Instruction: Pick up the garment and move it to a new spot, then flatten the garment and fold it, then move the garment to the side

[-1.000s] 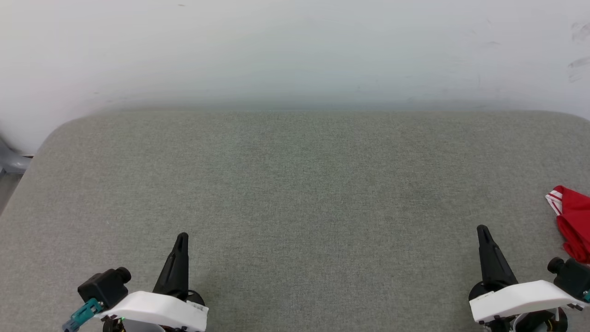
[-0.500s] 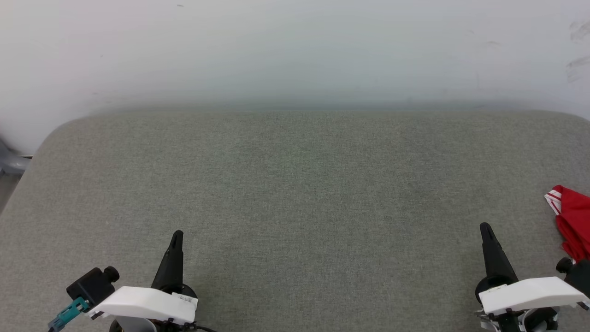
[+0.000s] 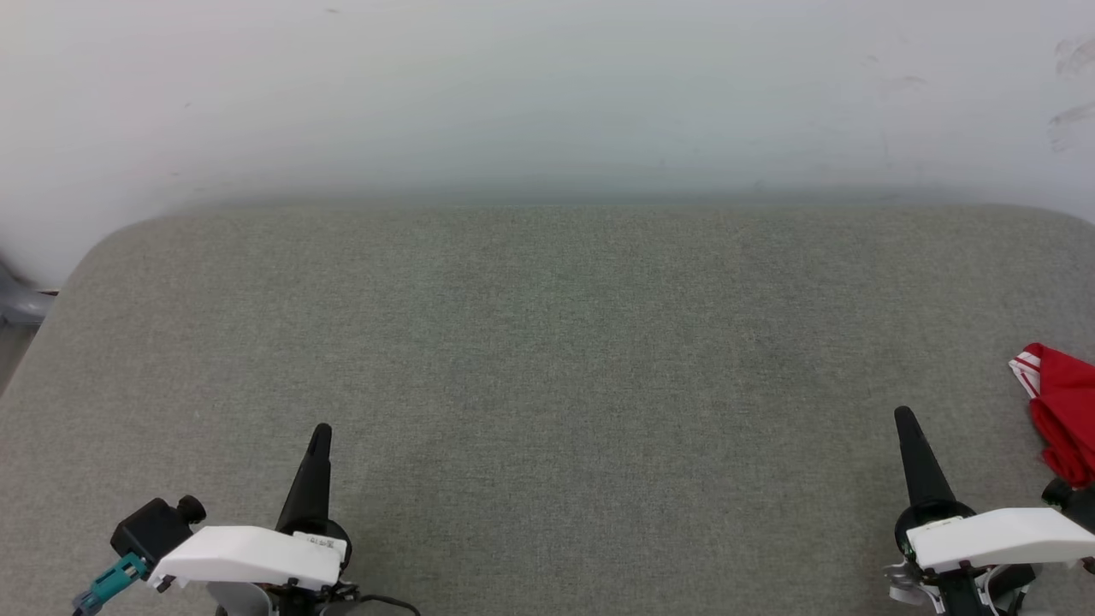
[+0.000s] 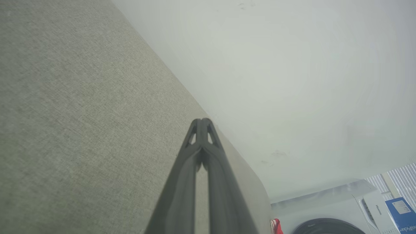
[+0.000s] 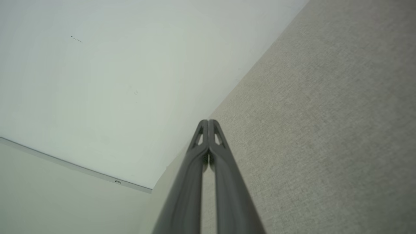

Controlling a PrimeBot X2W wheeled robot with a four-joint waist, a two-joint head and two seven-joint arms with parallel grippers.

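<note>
Lay bunched at the far right edge of the grey woven-fabric tabletop [image 3: 547,342]: red jersey garment with white striped trim [image 3: 1061,411].
Sat near the right gripper [image 3: 905,421], to its right and slightly beyond, well apart from the left gripper [image 3: 319,435]. Could not tell its long axis, cut off by the frame. Showed both jaw pairs pressed together, holding nothing. Judged the right arm nearer.

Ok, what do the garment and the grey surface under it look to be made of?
The garment: soft cloth, matte red with white-and-red striped trim; it bunches in loose folds; its weave is too small to tell. The grey surface: woven fabric covering, matte, with a fine visible weave; rounded corners suggest padding.
</note>
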